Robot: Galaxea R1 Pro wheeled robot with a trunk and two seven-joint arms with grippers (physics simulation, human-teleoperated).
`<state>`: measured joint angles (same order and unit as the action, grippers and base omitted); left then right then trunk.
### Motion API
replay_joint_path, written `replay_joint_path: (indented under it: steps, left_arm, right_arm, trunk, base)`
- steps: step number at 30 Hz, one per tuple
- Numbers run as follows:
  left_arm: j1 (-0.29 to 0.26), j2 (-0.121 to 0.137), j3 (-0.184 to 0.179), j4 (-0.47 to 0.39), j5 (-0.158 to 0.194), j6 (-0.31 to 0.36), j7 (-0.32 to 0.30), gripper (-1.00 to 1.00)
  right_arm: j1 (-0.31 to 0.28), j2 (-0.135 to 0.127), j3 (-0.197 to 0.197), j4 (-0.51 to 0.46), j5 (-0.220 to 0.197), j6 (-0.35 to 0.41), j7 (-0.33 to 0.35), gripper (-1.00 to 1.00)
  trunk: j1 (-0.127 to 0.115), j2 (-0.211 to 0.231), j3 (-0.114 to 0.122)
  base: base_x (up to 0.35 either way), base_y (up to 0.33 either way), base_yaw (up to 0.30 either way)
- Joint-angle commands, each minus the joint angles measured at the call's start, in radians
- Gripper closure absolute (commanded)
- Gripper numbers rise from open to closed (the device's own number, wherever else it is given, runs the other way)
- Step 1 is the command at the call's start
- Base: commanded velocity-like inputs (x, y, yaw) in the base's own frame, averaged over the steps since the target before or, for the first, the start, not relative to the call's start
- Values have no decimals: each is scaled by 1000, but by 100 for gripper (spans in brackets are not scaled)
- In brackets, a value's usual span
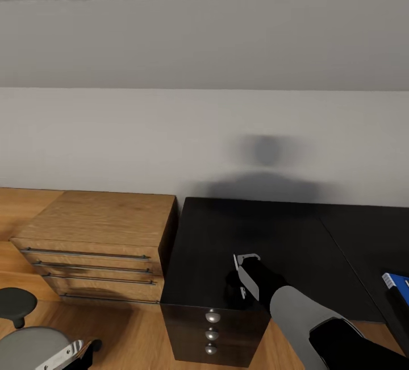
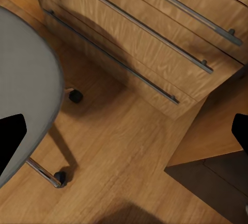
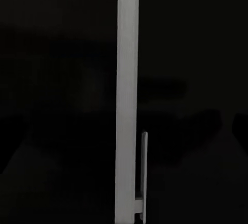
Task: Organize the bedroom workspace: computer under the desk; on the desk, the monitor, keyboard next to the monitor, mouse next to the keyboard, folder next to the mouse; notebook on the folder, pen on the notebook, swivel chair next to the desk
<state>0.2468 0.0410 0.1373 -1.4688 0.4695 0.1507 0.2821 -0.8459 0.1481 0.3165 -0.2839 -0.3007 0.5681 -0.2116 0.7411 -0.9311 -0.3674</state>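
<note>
The right arm (image 1: 318, 324) comes in from the lower right of the head view, and its right gripper (image 1: 245, 272) hangs over the near left part of the black bench (image 1: 295, 239), just behind the bench's black drawer unit (image 1: 211, 333) with its three round knobs. The fingers stand wide apart on either side of the pen (image 1: 244, 259), a thin white stick that pokes out at their tip; in the right wrist view the pen (image 3: 127, 95) runs as a long pale bar with a small clip against the dark bench top. At the head view's lower left the left gripper (image 1: 71, 354) hovers low beside the grey seat of the swivel chair (image 1: 28, 343). In the left wrist view its fingers (image 2: 11, 142) stand wide apart and hold nothing, above the wooden floor (image 2: 129, 146), with the swivel chair (image 2: 26, 90) and its chrome legs and castors to one side. A low light-wood cabinet (image 1: 96, 228) with long handles stands just left of the bench, against the pale wall (image 1: 170, 131). A blue flat thing (image 1: 399, 283) lies on the bench at the far right edge, well apart from the pen
</note>
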Motion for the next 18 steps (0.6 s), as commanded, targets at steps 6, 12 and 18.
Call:
replay_joint_path:
  steps: [6, 12, 18]
  left_arm:
    - [0, 0, -1, -2, 6, 4, 5, -100]
    - [0, -1, -1, -2, 6, 4, 5, -100]
    - [0, -1, -1, -2, 6, 2, 5, -100]
  right_arm:
    - [-1, 0, 7, -1, -11, 4, -8, -100]
    - [-1, 1, 7, -2, -11, 4, -7, -100]
    - [-1, 1, 7, -2, -11, 4, -6, -100]
  trunk:
    - [0, -1, -1]
    - [4, -8, -4]
    - [12, -22, -10]
  base:
    - [0, 0, 0]
    - [0, 0, 0]
    - [0, 0, 0]
